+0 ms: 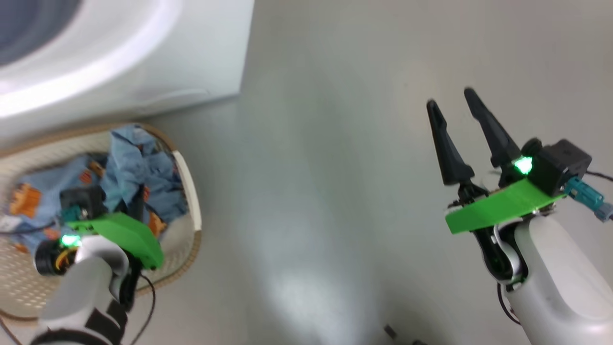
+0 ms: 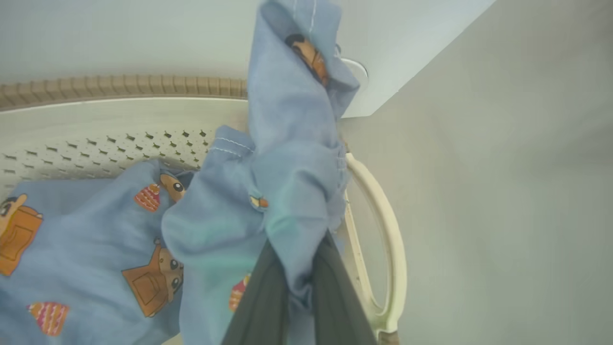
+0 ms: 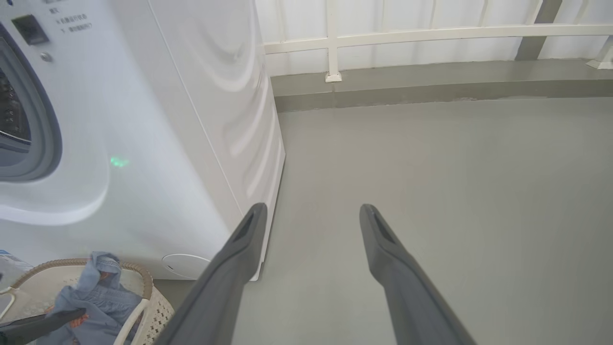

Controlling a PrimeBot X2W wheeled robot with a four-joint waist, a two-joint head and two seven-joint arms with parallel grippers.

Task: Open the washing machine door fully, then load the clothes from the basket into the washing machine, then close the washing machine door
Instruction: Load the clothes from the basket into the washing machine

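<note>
Left gripper clenched on bunched blue clothes over basket, near washing machine. Right gripper spread wide, grasping nothing, above grey floor.

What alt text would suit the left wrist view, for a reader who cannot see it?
The left gripper is shut on a fold of a light blue garment in a cream basket. A second printed garment lies beside it, with the white washing machine behind and grey floor to the right.
</note>
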